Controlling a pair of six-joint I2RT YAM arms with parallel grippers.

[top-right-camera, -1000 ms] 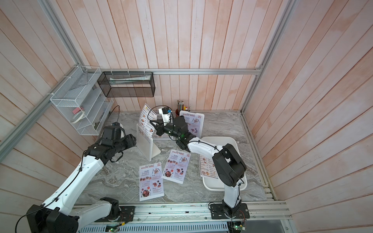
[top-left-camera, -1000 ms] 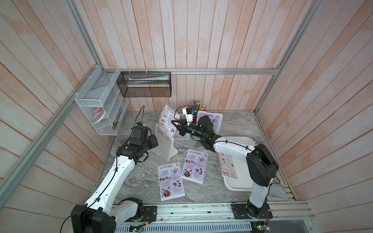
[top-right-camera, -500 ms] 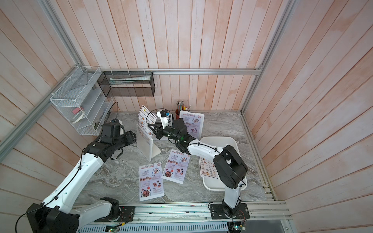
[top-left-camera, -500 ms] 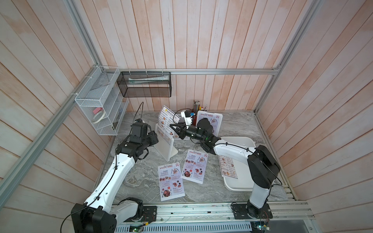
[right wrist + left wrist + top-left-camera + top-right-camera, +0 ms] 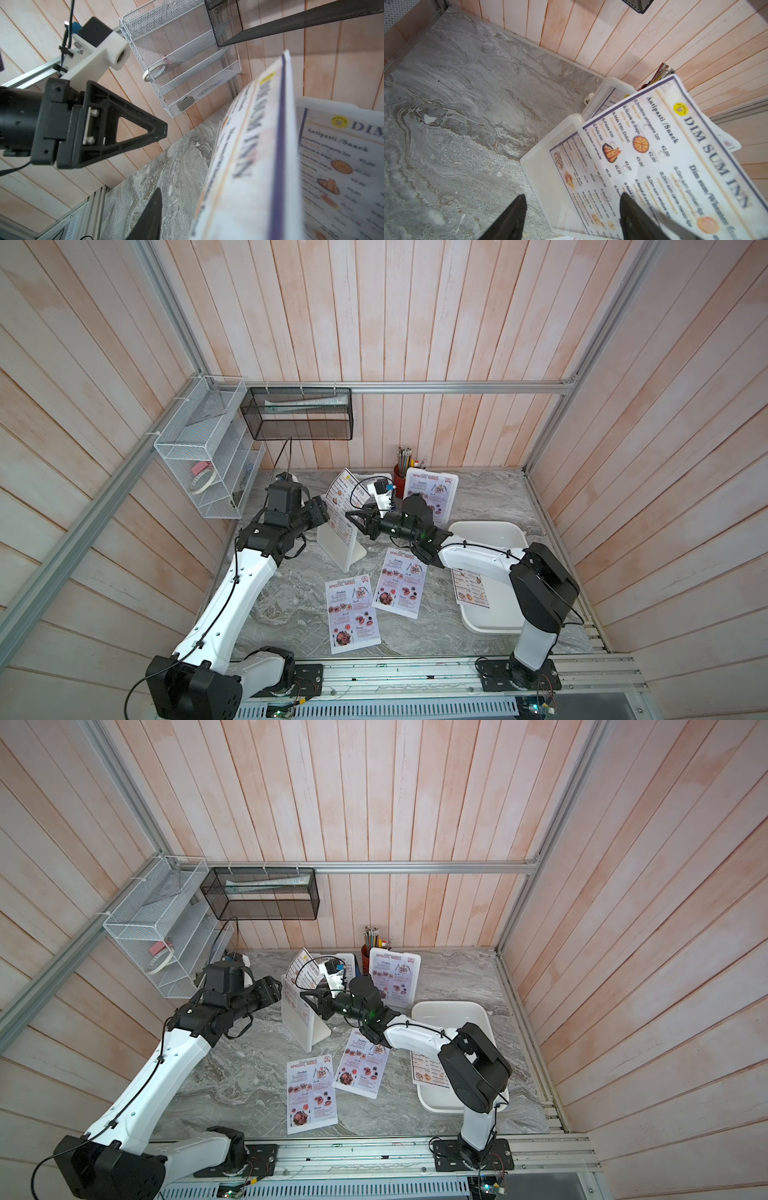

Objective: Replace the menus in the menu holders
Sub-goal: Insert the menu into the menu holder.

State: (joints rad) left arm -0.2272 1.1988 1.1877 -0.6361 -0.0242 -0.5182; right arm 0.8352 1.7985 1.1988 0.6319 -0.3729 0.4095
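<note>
A white menu holder (image 5: 341,545) stands mid-table. A DIM SUM INN menu (image 5: 345,497) sticks up out of its top, partly pulled out (image 5: 675,158). My left gripper (image 5: 572,199) is open, its fingers near the holder's upper part without gripping it. My right gripper (image 5: 353,519) faces the sheet from the other side. One of its fingers (image 5: 152,216) stands clear of the menu's edge (image 5: 249,166); the other finger is hidden behind the sheet. A second holder (image 5: 376,481) with a DIM SUM INN menu and a third (image 5: 432,493) with a SPECIAL MENU stand behind.
Two SPECIAL MENU sheets (image 5: 355,614) (image 5: 401,583) lie flat near the table's front. A white tray (image 5: 494,531) at the right holds a DIM SUM INN sheet (image 5: 469,587). A pencil cup (image 5: 401,472) stands at the back wall. Wire baskets (image 5: 199,452) hang on the left wall.
My right gripper's jaws have parted from shut and let go of the raised menu. My left gripper has opened wider and shifted a little toward the back wall.
</note>
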